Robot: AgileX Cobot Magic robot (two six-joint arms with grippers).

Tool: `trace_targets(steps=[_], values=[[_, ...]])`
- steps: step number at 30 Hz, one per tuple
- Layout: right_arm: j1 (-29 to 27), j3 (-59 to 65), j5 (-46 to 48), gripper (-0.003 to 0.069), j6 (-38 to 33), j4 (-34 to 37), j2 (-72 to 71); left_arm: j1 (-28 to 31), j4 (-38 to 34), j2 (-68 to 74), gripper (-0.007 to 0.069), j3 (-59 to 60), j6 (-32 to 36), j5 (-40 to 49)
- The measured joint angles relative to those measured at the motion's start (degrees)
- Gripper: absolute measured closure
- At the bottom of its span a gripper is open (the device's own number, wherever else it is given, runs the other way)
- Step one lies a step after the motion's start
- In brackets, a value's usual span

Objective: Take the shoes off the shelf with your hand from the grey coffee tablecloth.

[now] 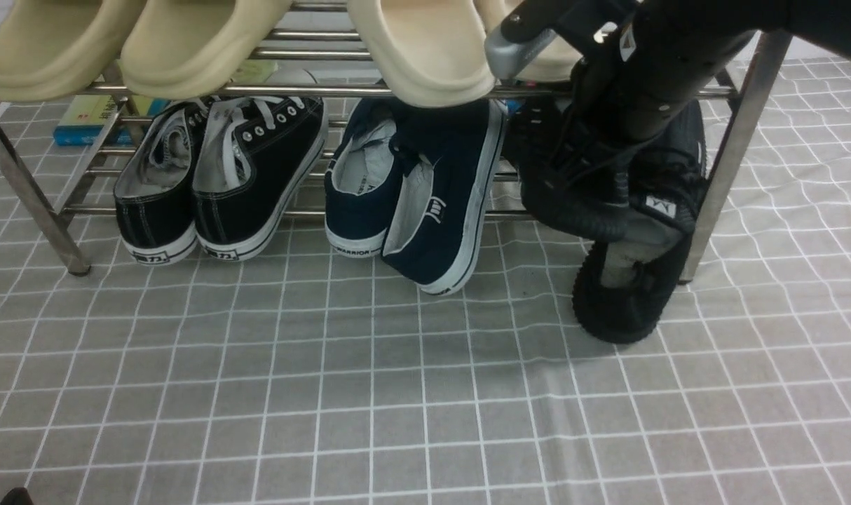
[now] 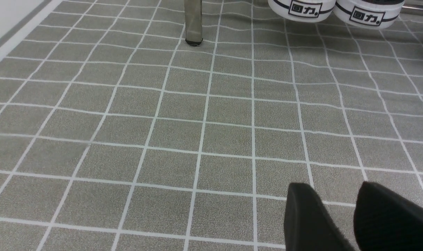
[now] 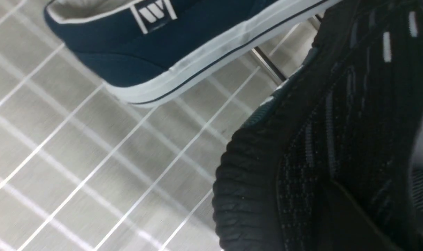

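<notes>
1. The black mesh running shoes (image 1: 622, 308) are at the right end of the shelf's (image 1: 737, 140) lower tier. One lies on the rods. The other is tipped off the front edge, with its end hanging over the grey checked tablecloth (image 1: 369, 393) covering the bench, just beside the right front leg.
2. The right arm (image 1: 671, 70) reaches down into the pair, and the right fingers are clamped on a shoe. The left fingers (image 2: 312, 216) hang slightly apart over bare cloth, holding nothing.
3. We judge a thin hold to be the main risk. If only mesh or a lace is pinched, the shoe could twist out and drop as it is lifted.
4. The tipped shoe could catch on the leg or the rods as it is pulled forward. The rack looks light, so a snag might drag it along.
5. A shake could also unseat the beige slides (image 1: 425, 49), which overhang the top tier directly above the arm.
6. One navy slip-on (image 1: 439, 210) leans off the edge close by. A sideways swing of the shoe could knock it down.
7. Because the pair lies overlapped, lifting one shoe may drag the other off unheld.
8. Sliding the sole across the cloth instead of lifting it could bunch the fabric.
</notes>
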Motion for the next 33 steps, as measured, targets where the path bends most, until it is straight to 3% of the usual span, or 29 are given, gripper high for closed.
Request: trace_targets(steps=[14,21,33], values=[[0.3,0.0,-0.4,0.0614,0.6,-1.1,0.7,0.0,0.2,0.0,0.0384,0.0,0.0,0.0],[-1.0,-0.4,-7.6,0.0614,1.6,-4.1,3.0,0.0,0.3,0.0,0.0384,0.0,0.0,0.0],[-2.9,-14.3,-4.3,0.0615,1.7,-3.8,12.5,0.0,1.8,0.0,0.0384,0.0,0.0,0.1]])
